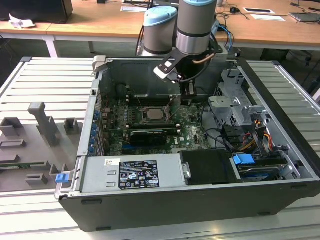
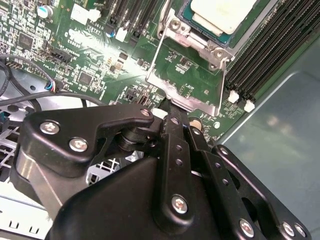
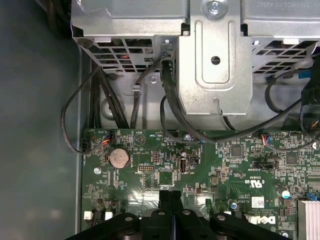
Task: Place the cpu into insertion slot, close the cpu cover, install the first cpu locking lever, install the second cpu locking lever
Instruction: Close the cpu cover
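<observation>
Closely, closed jaws meet edge of cpu cover (image 2: pixel 187 100).

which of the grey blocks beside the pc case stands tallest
The grey post with the wide cap, on the exterior view's left; the other blocks around it sit much lower.

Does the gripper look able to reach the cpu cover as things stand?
Probably yes. The gripper has its shut fingertips right at the free edge of the cpu cover, which is open beside the seated cpu. Nothing appears to lie between them.
</observation>
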### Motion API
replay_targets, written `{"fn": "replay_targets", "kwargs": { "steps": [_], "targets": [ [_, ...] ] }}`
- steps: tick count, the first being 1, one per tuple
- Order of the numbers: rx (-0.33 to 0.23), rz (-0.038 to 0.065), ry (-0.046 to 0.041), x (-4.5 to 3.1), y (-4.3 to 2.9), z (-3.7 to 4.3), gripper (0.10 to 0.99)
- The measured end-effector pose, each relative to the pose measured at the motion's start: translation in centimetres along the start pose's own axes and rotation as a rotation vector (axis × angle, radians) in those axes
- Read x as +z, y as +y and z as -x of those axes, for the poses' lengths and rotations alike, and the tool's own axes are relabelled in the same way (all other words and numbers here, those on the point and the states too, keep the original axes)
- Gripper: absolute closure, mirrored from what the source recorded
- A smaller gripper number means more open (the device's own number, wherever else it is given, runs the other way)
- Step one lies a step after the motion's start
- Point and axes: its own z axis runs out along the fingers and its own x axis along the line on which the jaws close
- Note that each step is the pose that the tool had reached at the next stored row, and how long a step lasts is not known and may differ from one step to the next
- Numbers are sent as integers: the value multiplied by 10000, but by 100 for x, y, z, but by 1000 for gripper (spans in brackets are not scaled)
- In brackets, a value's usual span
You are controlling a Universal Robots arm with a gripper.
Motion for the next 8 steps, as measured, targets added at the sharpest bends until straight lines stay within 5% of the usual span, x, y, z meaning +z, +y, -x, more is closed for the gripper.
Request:
{"fn": "replay_targets", "kwargs": {
  "steps": [8],
  "targets": [
    [-1,-1,-1,-3,-39,0,980]
  ]
}}
